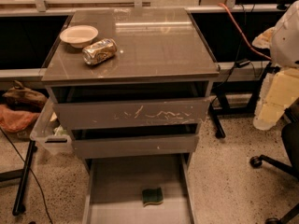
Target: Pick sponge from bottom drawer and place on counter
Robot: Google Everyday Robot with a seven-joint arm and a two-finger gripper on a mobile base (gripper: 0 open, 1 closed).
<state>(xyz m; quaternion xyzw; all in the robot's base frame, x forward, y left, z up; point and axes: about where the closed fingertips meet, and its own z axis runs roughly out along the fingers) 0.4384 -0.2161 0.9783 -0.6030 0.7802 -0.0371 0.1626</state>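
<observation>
The sponge point(153, 196), dark green on top with a yellow edge, lies flat on the floor of the open bottom drawer point(117, 190), near its front middle. The counter point(154, 41) is the glossy grey-brown top of the cabinet. My gripper point(273, 101) hangs at the frame's right edge as a pale cream block under the white arm point(286, 34). It is to the right of the cabinet, well away from the sponge and holding nothing that I can see.
A white bowl point(78, 35) and a crushed golden can point(99, 51) sit on the counter's left side. The scratched top drawer point(133, 113) and middle drawer point(135, 146) stand closed. A clear bin point(46, 129) is at the left and an office chair base point(275, 162) at the right.
</observation>
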